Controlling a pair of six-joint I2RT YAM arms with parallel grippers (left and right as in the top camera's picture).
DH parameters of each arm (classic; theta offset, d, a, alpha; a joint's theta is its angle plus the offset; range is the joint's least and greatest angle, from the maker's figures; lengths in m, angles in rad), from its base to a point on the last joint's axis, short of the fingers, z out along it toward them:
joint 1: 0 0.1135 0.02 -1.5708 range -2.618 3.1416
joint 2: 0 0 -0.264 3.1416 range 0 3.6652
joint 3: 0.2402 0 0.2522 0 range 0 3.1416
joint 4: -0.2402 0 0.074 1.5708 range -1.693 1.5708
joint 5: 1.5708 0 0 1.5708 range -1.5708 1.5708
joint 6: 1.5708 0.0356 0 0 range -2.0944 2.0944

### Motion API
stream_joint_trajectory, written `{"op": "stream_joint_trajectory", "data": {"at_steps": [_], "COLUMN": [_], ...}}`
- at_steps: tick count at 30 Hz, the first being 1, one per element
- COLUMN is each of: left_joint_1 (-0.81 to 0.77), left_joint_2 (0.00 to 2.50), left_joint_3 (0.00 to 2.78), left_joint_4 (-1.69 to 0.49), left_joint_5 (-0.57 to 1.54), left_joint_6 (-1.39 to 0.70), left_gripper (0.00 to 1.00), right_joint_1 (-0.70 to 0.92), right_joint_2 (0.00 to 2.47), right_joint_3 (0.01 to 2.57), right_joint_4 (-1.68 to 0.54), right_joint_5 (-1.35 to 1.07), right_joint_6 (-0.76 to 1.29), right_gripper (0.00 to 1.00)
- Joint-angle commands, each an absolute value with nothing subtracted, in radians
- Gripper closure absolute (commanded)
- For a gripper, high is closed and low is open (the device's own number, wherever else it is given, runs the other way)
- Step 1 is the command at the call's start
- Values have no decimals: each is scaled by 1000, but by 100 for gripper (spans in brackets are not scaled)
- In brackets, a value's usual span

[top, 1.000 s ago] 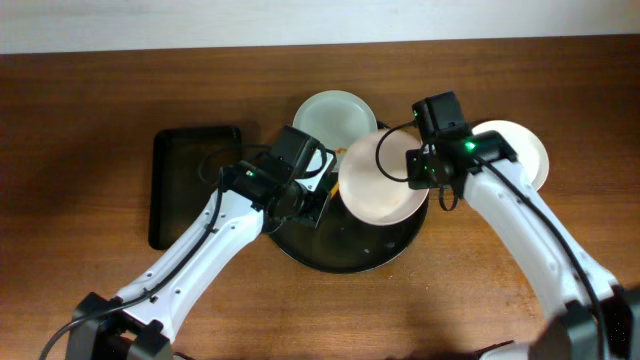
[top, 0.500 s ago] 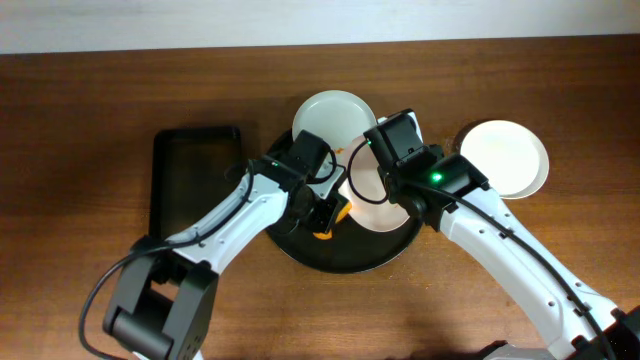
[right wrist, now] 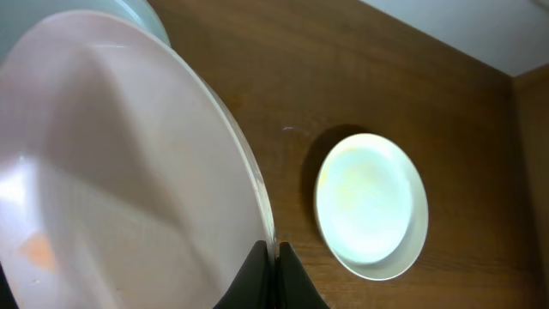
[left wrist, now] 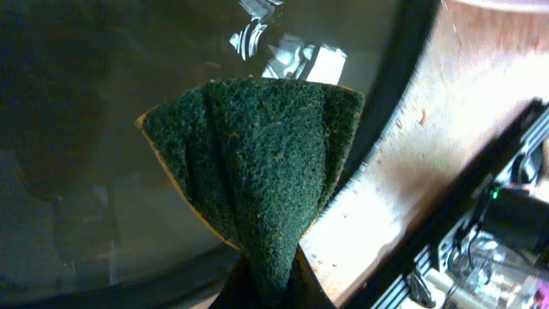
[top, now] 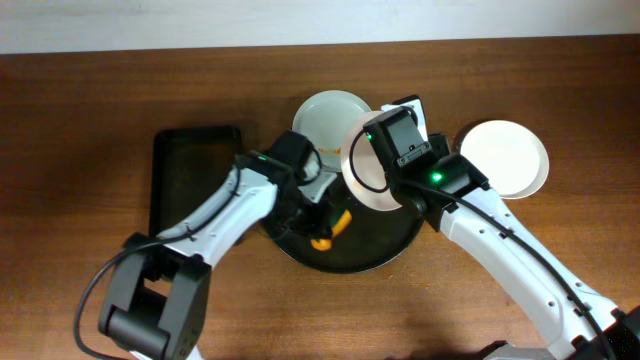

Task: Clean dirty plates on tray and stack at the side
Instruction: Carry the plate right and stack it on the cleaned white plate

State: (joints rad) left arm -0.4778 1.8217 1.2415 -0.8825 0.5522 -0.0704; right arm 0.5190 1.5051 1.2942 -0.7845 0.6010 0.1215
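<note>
My right gripper [top: 392, 165] is shut on the rim of a white plate [top: 362, 170] and holds it tilted above the round black tray [top: 375, 245]. In the right wrist view this plate [right wrist: 129, 172] fills the left, with a small orange smear low on its face, pinched in the jaws [right wrist: 273, 257]. My left gripper [top: 318, 220] is shut on a green and yellow sponge [top: 330, 228] just over the tray; the left wrist view shows the sponge [left wrist: 257, 163] hanging from the jaws [left wrist: 262, 287]. A second plate [top: 328, 118] lies at the tray's far rim. A third plate [top: 508, 155] sits on the table at the right.
A rectangular black tray [top: 190, 185] lies on the table left of the round tray. The third plate also shows in the right wrist view [right wrist: 371, 206]. The left wrist view shows bare wooden table [left wrist: 412, 163] beyond the tray's rim.
My right arm has lifted the plate higher and tipped it steeper. My left gripper has moved further over the tray with the sponge.
</note>
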Motion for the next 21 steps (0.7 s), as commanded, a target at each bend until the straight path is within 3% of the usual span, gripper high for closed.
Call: {"op": "stream_joint_trajectory", "data": {"at_steps": [1,7,13,18,21], "left_joint_1": [-362,-140,-131,-136,-137], "left_joint_2": [1737,1594,1595,1595,1595], "left_joint_3": [1269,1272,1271,1271,1271], "left_joint_4": [-884,-887,-908,-926,-926], "left_joint_5": [522,343,343,332,331], "left_joint_6": [-56,-146,-144,-141,-140], "left_gripper": [100,100,100,100,100], "right_joint_1": [503,300,76,-312,-458], "right_joint_2": [1485,1485,1485,1549,1686], "right_joint_3": [1308,1308,1308,1307,1306], "right_joint_4": [-785,-815,-846,-847,-798], "right_joint_5": [680,265,186,80,2], "right_joint_6": [204,297,324,323,305], "right_gripper": [96,96,96,96,96]}}
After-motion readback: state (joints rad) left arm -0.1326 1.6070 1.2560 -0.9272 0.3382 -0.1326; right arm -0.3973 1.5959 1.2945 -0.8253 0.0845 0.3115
